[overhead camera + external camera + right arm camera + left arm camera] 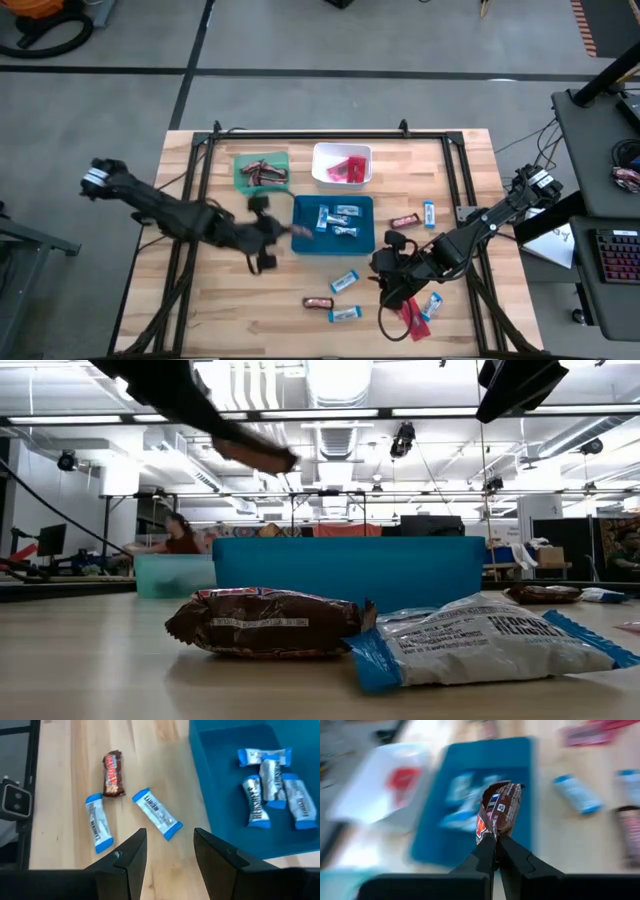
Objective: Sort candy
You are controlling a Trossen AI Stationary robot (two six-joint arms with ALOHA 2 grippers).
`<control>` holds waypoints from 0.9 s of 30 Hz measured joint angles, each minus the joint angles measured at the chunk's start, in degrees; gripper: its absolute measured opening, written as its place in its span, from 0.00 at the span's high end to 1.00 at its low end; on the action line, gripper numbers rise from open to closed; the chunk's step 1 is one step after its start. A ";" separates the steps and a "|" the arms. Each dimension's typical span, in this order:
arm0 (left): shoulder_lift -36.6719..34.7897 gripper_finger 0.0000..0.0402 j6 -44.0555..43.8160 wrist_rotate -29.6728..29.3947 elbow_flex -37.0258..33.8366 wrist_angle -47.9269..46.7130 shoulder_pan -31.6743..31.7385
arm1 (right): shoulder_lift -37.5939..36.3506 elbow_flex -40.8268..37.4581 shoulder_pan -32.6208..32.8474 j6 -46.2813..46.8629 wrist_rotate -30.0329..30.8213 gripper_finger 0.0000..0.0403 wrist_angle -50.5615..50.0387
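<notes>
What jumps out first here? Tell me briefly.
The left gripper is shut on a dark brown bar, held above the blue tray of blue-and-white bars at the table's middle. The right gripper hangs open over loose candies on the wood beside that tray.

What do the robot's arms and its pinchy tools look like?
Both arms are dark, almost black, built from jointed segments. Each has a white band near its outer end, seen from above. The left tool has two slim black fingers that taper to narrow tips. The right tool has two chunky black fingers with angular, stepped edges. Black cables trail beside the right arm.
</notes>
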 joint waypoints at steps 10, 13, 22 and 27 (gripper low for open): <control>-16.06 1.00 1.91 -2.32 -5.10 -11.65 23.11 | 0.00 0.01 -1.15 -1.24 8.03 0.61 -0.03; -18.84 1.00 3.12 2.29 -9.46 -9.02 34.17 | 0.00 0.02 -2.22 -2.86 9.23 0.61 -0.01; -15.25 1.00 8.19 34.56 -22.12 15.46 62.60 | 0.00 0.00 -8.81 -7.88 10.66 0.61 -0.02; -9.91 1.00 9.73 37.32 -22.80 16.69 67.11 | 0.00 0.00 -10.80 -9.78 10.40 0.62 -0.05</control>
